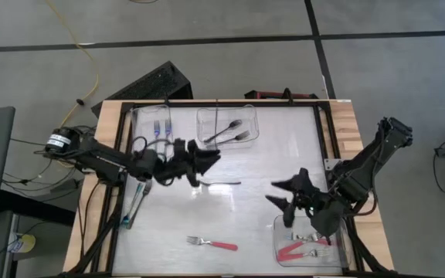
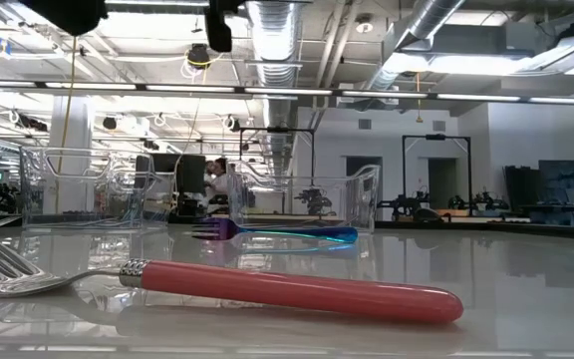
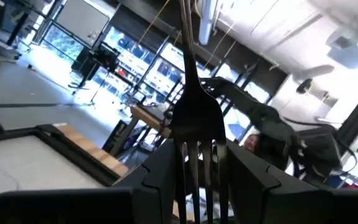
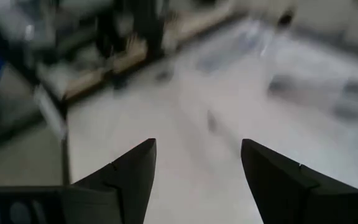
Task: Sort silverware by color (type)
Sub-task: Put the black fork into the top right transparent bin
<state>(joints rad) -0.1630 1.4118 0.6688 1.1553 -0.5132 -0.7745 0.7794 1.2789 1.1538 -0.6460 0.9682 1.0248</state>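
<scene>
1. The left gripper (image 1: 207, 161) hangs over the counter (image 1: 246, 216) middle, its jaws clamped on a black-handled fork (image 3: 194, 106) by the tines.
2. The right gripper (image 1: 280, 197) hovers beside the near-right tub (image 1: 278, 239), jaws spread, empty.
3. A red fork (image 1: 213, 244) lies on the counter's near edge.

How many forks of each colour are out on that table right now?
Red forks: 4, one loose, three in the near-right tub.
Blue forks: about 4, two loose, two in the far-left tub.
Black forks: 3, two in the far-middle tub, one in the left hand.
Total: about 11.
</scene>
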